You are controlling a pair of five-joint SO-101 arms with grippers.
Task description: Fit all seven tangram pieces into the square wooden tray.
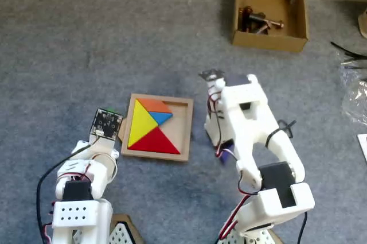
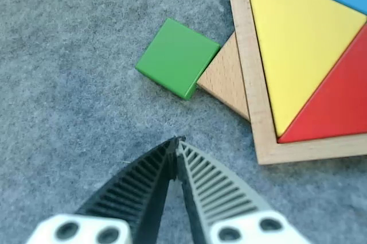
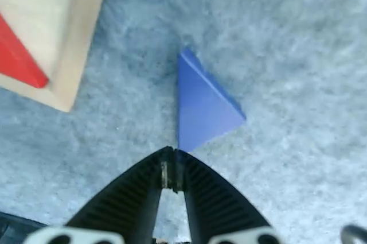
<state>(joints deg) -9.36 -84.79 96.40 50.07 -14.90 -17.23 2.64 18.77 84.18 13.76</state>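
Observation:
The square wooden tray (image 1: 182,132) lies mid-table and holds a yellow triangle (image 1: 139,124), a red triangle (image 1: 156,140), an orange piece (image 1: 153,105) and a small blue triangle (image 1: 161,117). In the left wrist view, a green square (image 2: 179,57) and a bare-wood triangle (image 2: 228,78) lie on the carpet against the tray's rim (image 2: 252,89). My left gripper (image 2: 176,143) is shut and empty, just short of them. My right gripper (image 3: 174,155) is shut, its tips touching a corner of a blue triangle (image 3: 203,103) that lies flat near a tray corner (image 3: 71,49).
A cardboard box (image 1: 269,14) with small metal items stands at the back right. Cables and a plastic bag (image 1: 354,97) lie along the right edge. Grey carpet covers the table, and the right arm's body (image 1: 252,123) stands over the ground right of the tray.

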